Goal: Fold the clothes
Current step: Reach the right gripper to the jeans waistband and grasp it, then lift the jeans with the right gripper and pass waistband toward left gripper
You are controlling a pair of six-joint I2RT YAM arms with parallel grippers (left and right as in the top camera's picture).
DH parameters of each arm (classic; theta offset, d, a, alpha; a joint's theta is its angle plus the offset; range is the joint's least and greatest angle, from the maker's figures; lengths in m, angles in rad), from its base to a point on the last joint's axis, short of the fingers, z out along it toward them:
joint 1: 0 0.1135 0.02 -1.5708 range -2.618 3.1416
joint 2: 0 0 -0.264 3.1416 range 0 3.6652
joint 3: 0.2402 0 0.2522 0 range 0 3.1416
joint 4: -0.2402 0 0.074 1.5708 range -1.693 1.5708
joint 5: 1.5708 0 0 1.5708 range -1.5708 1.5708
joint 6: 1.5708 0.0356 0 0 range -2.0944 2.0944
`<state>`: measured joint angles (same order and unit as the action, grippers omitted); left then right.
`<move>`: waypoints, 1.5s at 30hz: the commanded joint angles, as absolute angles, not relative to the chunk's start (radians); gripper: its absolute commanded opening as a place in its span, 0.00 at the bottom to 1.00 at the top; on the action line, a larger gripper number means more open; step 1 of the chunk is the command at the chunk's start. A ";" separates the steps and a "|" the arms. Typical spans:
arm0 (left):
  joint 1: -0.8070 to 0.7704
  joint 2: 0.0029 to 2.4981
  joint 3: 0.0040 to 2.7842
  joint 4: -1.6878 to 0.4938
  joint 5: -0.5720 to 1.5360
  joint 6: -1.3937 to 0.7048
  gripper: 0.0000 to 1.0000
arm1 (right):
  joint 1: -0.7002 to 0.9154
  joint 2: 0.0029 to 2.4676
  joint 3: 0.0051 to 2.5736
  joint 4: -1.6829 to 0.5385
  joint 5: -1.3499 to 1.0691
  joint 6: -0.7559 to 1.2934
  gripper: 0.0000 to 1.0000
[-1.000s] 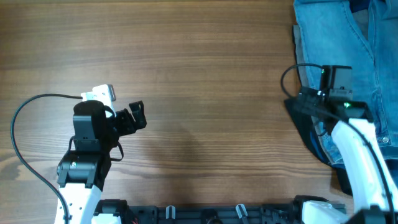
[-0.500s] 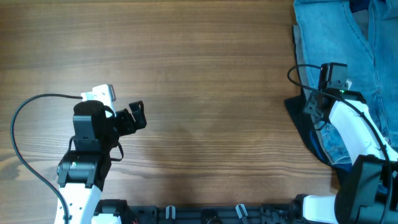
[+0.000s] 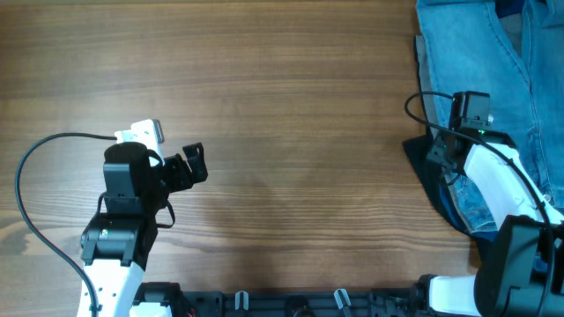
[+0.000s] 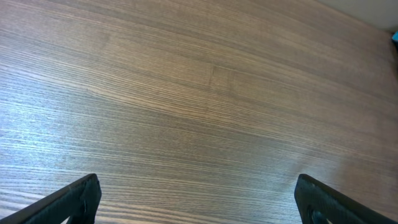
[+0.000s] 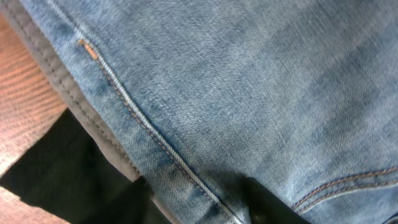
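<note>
**A:** Where are the jeans (image 3: 480, 53)?

**B:** In the far right corner of the worktop, running off the right edge. They are light blue faded denim, lying loosely with one seam line showing in the right wrist view. A grey garment (image 3: 421, 63) peeks out along their left side, touching them. A dark cloth (image 3: 434, 172) sits toward the front right, partly under the arm.

**A:** Is any of it folded?

**B:** I'd say not. I see no neat crease or stacked layer, and the pile looks as it was dropped. The whole task seems to be ahead: get the jeans clear of the other two pieces, spread them on open wood, then fold them.

**A:** What is the right gripper (image 5: 205, 208) doing?

**B:** It is low over the denim near the seam, close to where the grey strip and the dark cloth meet. One dark finger shows at the bottom of its camera view. The other merges with the dark cloth, so I cannot tell whether the jaws are pinching the fabric or just standing apart above it.

**A:** And the left gripper (image 4: 196, 198)?

**B:** It is spread wide and holds nothing, over bare table (image 3: 291, 132) left of the middle, about halfway back, well apart from the clothes.

**A:** Any risk?

**B:** The grey garment may get dragged along, since it lies right against the denim edge.
</note>
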<state>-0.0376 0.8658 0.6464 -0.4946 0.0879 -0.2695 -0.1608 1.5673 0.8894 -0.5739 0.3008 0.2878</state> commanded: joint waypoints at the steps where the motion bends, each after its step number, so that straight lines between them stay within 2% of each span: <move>1: -0.042 0.864 0.671 -0.495 0.104 -0.278 1.00 | -0.164 1.581 0.884 -0.566 0.326 0.291 0.27; 2: -0.042 0.864 0.671 -0.495 0.104 -0.278 1.00 | -0.164 1.581 0.884 -0.565 0.327 0.291 0.18; 4: -0.042 0.864 0.671 -0.495 0.104 -0.278 1.00 | -0.164 1.581 0.884 -0.564 0.337 0.292 0.06; 5: -0.042 0.864 0.671 -0.495 0.104 -0.278 1.00 | -0.164 1.581 0.884 -0.564 0.337 0.292 0.04; 9: -0.042 0.864 0.671 -0.495 0.104 -0.278 1.00 | -0.164 1.562 0.930 -0.615 0.312 0.288 0.04; 13: -0.042 0.864 0.671 -0.493 0.104 -0.278 1.00 | -0.164 1.499 1.134 -0.807 0.260 0.284 0.04; 15: -0.042 0.864 0.671 -0.492 0.104 -0.278 1.00 | -0.164 1.466 1.293 -0.915 0.117 0.192 0.04; 17: -0.042 0.864 0.671 -0.490 0.104 -0.278 1.00 | -0.164 1.439 1.401 -0.982 -0.159 0.088 0.04; 18: -0.042 0.864 0.671 -0.490 0.104 -0.278 1.00 | -0.164 1.430 1.420 -0.996 -0.252 0.065 0.04; 20: -0.042 0.868 0.671 -0.491 0.104 -0.278 1.00 | -0.158 1.409 1.430 -1.044 -0.592 0.025 0.04; 23: -0.042 0.876 0.671 -0.488 0.104 -0.278 1.00 | -0.109 1.410 1.410 -1.071 -0.891 -0.075 0.04; 29: -0.042 0.902 0.671 -0.487 0.104 -0.278 1.00 | 0.079 1.417 1.403 -0.984 -1.042 -0.075 0.04; 34: -0.042 0.919 0.671 -0.487 0.104 -0.278 1.00 | 0.253 1.417 1.403 -0.777 -1.023 0.059 0.04; 38: -0.042 0.923 0.671 -0.487 0.104 -0.278 1.00 | 0.360 1.422 1.403 -0.691 -0.794 0.191 0.04; 41: -0.042 0.924 0.671 -0.487 0.104 -0.278 1.00 | 0.448 1.461 1.403 -0.697 -0.643 0.194 0.04; 42: -0.042 0.924 0.671 -0.487 0.104 -0.278 1.00 | 0.459 1.473 1.403 -0.696 -0.632 0.194 0.08; 43: -0.042 0.924 0.671 -0.487 0.105 -0.278 1.00 | 0.476 1.497 1.403 -0.696 -0.606 0.194 0.19; 44: -0.042 0.924 0.671 -0.487 0.105 -0.278 1.00 | 0.486 1.517 1.403 -0.696 -0.577 0.194 0.36; 45: -0.042 0.924 0.671 -0.487 0.105 -0.278 1.00 | 0.493 1.544 1.403 -0.696 -0.528 0.196 0.36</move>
<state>-0.0376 0.9192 0.6464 -0.4904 0.0952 -0.2695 0.4648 1.4750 1.4014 -0.7017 -0.6724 0.1783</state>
